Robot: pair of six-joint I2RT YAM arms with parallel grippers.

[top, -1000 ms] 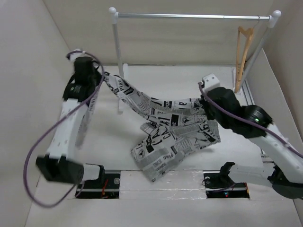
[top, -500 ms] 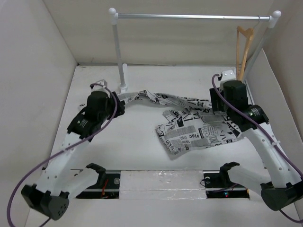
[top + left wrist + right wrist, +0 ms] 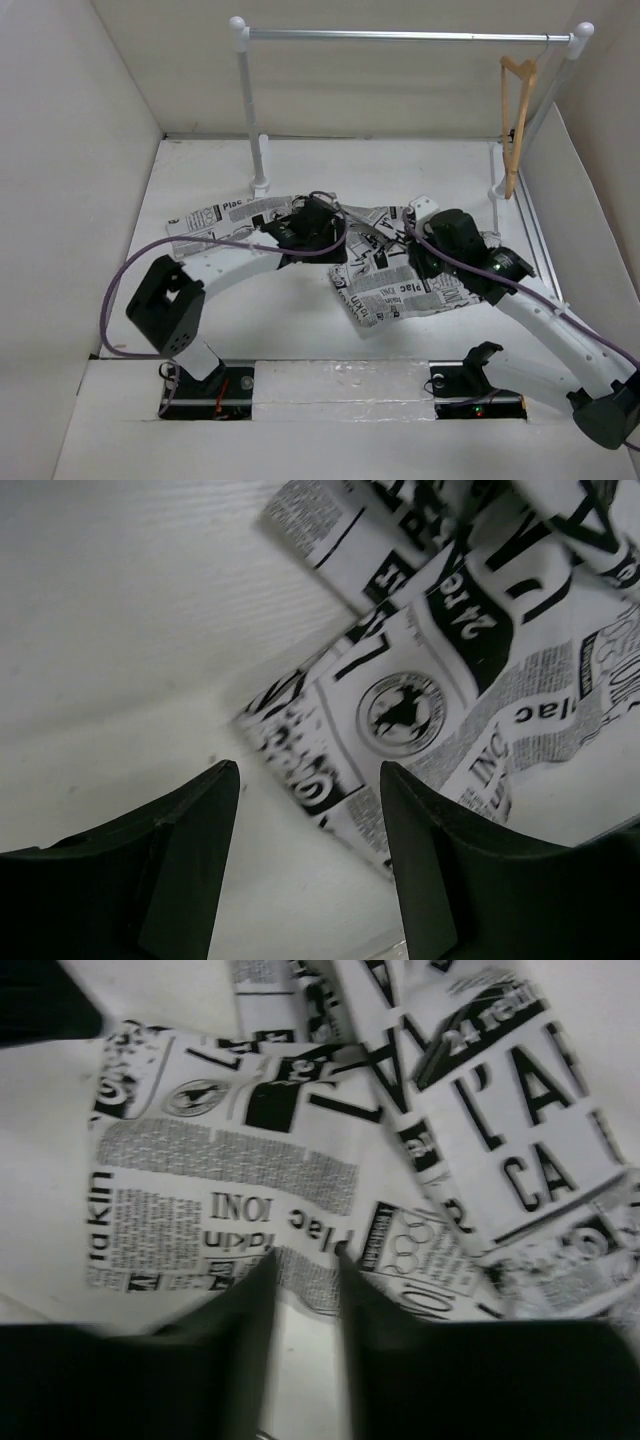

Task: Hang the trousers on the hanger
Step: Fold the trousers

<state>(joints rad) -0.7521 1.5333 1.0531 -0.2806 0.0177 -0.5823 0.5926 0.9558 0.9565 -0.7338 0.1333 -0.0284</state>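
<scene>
The left end effector [image 3: 307, 780] gapes wide and empty over a hem of the soft white newspaper-print trousers [image 3: 400, 290]; the right end effector [image 3: 305, 1285] is narrowed to a slit at the cloth's edge, pinching or not I cannot tell. The print reads "Plac" and "24 ore". Both arms stretch low over the trousers, spread before the silver rail [image 3: 400, 34] that bears the tan wooden hanger [image 3: 515, 110].

The trousers [image 3: 392, 295] under me are white, printed all over in black newspaper type, bold headlines and a round emblem. My left gripper [image 3: 307, 772] and right gripper [image 3: 305, 1265] are black. The hanger [image 3: 510, 175] is pale tan; the rail [image 3: 400, 34] silver, its posts [image 3: 248, 100] white; the table [image 3: 210, 170] white.
</scene>
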